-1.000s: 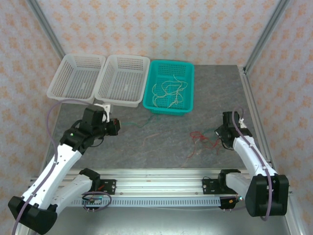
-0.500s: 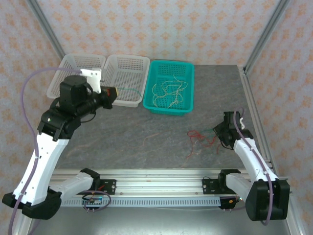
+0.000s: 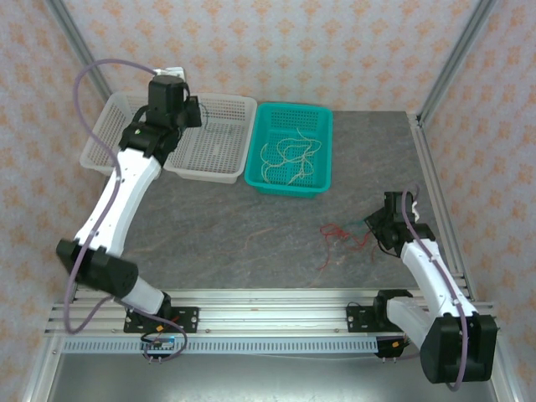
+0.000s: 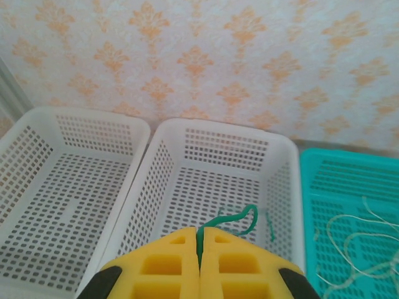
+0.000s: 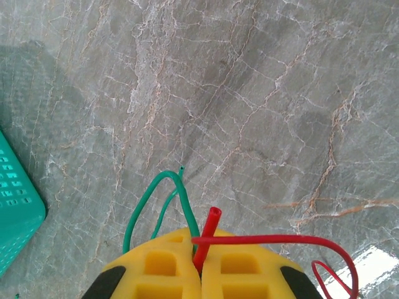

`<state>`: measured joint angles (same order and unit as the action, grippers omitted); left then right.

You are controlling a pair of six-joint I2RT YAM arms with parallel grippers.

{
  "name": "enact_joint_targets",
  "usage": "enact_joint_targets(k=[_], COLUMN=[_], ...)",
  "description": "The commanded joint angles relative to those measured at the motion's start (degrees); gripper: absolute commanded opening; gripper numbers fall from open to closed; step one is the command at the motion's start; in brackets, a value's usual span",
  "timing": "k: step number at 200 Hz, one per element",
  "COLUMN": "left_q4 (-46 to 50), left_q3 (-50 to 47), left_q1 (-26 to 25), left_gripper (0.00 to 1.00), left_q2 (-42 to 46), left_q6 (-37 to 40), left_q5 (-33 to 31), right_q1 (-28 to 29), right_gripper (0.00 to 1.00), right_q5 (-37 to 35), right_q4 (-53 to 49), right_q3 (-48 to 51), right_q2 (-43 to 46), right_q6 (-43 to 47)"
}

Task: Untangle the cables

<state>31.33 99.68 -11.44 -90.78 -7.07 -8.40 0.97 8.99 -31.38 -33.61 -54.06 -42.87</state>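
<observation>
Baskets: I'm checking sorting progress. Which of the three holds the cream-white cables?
The teal basket, rightmost in the row; cream-white cables lie inside, and the other two baskets are white.

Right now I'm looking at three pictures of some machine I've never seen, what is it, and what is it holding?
Two white robot arms are bolted to a table. One picture looks down from above. The other two come from cameras on each wrist, and the yellow blocks are fingers. The left gripper, over a white basket, is shut on a green cable. The right gripper pinches one of the red cables lying on the table. Cream cables lie in the teal basket.
</observation>
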Motion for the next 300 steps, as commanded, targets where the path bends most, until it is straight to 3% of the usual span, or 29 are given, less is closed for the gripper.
enact_joint_targets(k=[1,44,98,129,151,168,194,214,241,269,300], left_q4=[-7.04,-4.33,-5.98,-3.16,-0.48,0.74,0.81,-0.16,-0.38,0.34,-0.10], left_q3=[2.54,9.22,0.93,1.71,3.65,4.80,5.41,4.93,5.00,5.91,0.76], left_q1=[2.25,4.63,4.66,3.30,3.09,3.09,2.94,2.48,2.45,2.33,0.29], left_gripper=[0.00,0.00,0.00,0.22,0.29,0.45,0.70,0.99,1.00,1.00,1.00], left_q2=[-5.45,-18.08,-23.96,-26.88,-29.64,-30.48,-26.46,-20.31,-11.69,-4.87,3.30], left_q6=[1.65,0.70,3.36,7.59,6.85,5.66,4.53,3.55,2.37,-0.11,-4.19], left_q5=[0.21,4.61,3.88,6.46,7.61,7.71,9.99,10.66,12.40,18.22,23.74], right_q1=[0.26,0.27,0.28,0.31,0.28,0.32,0.34,0.30,0.29,0.39,0.37], right_gripper=[0.04,0.04,0.05,0.05,0.05,0.06,0.06,0.06,0.06,0.06,0.07], right_q5=[-1.25,-2.65,-2.40,-2.27,-1.71,-1.68,-2.86,-2.64,-1.10,-0.64,0.62], right_q4=[-2.48,-4.02,-3.91,-3.65,-3.88,-4.61,-5.65,-4.92,-3.18,-2.88,-2.49], right_q3=[-1.15,-0.98,-1.38,-1.46,-1.64,-1.78,-2.32,-2.36,-2.19,-2.25,-2.43], right_q2=[1.52,3.08,2.85,2.68,2.82,3.32,4.05,3.73,2.79,1.99,1.77], right_q6=[0.98,1.47,1.38,0.79,0.42,0.65,1.88,1.48,-0.11,0.34,1.44])
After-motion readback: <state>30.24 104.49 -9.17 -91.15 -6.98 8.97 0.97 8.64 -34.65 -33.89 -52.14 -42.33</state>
